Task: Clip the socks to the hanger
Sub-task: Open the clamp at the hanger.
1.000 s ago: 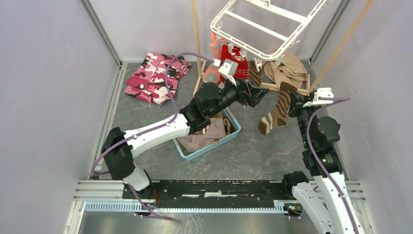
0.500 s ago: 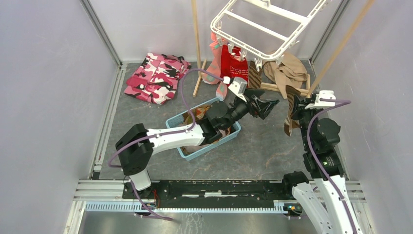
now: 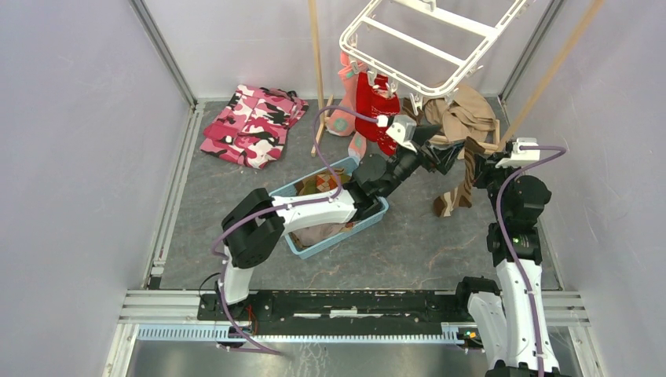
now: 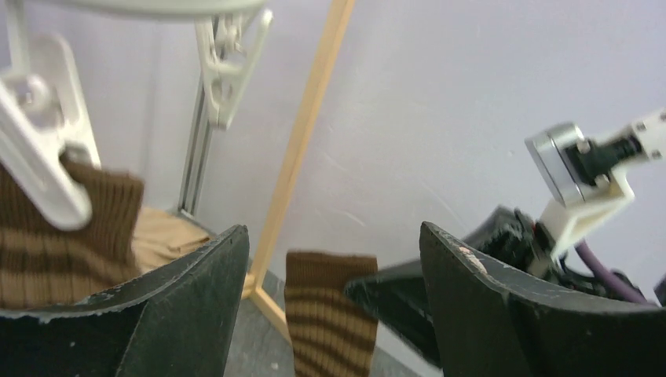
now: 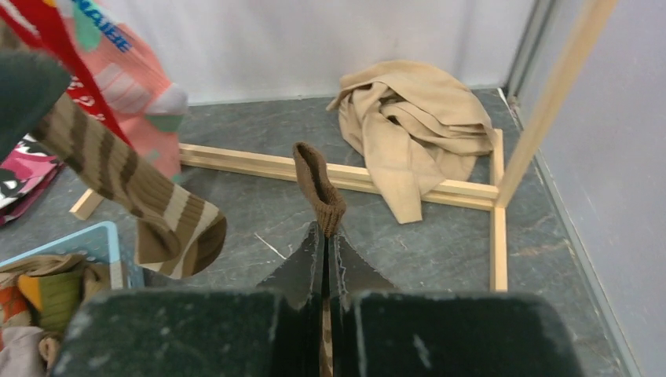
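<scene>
Top view: the hanger point(image 3: 428, 43) hangs tilted at top centre, with a red sock point(image 3: 375, 106) and a pink sock point(image 3: 343, 118) dangling from pegs on its near rim. The left arm runs from its base over the blue basket point(image 3: 292, 240) and up to the right. The left gripper point(image 3: 446, 154) is below the hanger's near-right rim, in front of the tan cloth point(image 3: 465, 114); jaw state not readable from here. The right gripper point(image 3: 479, 166) is just beside it on the right, with the unclipped brown sock point(image 3: 454, 196) hanging down from it. The pink camo garment point(image 3: 253, 124) lies on the floor far left, well apart. Left wrist view: the left gripper point(image 4: 331, 236) has its jaws wide, gripping nothing. The unclipped brown sock point(image 4: 330, 322) has its cuff upright between the fingers, touching neither. The right arm's white camera mount point(image 4: 585, 169) is to the right of it. Top left, a white peg point(image 4: 39, 157) is clamped on the clipped brown sock point(image 4: 71, 243). The next peg point(image 4: 228, 71) hangs free off the hanger rim point(image 4: 141, 6), with the wooden pole point(image 4: 302, 149) behind. Right wrist view: the right gripper point(image 5: 324, 236) is clamped tight on the unclipped brown sock point(image 5: 320, 188), cuff poking up above the fingertips, slightly bent. The clipped brown sock point(image 5: 141, 196) hangs at left, toe near the blue basket point(image 5: 78, 243). The pink sock point(image 5: 137, 94) and red sock point(image 5: 47, 39) are behind it. The tan cloth point(image 5: 416, 133) is heaped over the wooden stand's base rail point(image 5: 259, 165), far right.
</scene>
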Robot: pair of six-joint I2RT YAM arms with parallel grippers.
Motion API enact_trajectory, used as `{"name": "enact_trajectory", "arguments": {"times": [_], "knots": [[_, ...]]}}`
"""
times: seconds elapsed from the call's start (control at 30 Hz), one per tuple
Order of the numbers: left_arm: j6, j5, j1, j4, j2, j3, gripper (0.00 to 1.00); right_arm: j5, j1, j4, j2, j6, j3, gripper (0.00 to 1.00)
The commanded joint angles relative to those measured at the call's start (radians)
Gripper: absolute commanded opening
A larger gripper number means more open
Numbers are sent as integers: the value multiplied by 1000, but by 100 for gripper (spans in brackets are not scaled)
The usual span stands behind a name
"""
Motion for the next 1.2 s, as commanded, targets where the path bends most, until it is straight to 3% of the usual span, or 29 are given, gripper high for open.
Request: {"name": "enact_trajectory", "arguments": {"times": [0.0, 0.23, 0.6, 1.17], "knots": [[40, 9, 36, 23, 58, 128, 84, -78, -1, 98, -15, 21, -1, 0], [47, 15, 74, -30, 142, 282, 84, -89, -2, 114, -24, 24, -12, 0], [129, -51, 90, 40, 232, 370, 82, -96, -2, 125, -12, 15, -16, 0], [71, 30, 119, 74, 231, 401, 67, -96, -2, 126, -12, 5, -23, 0]]}}
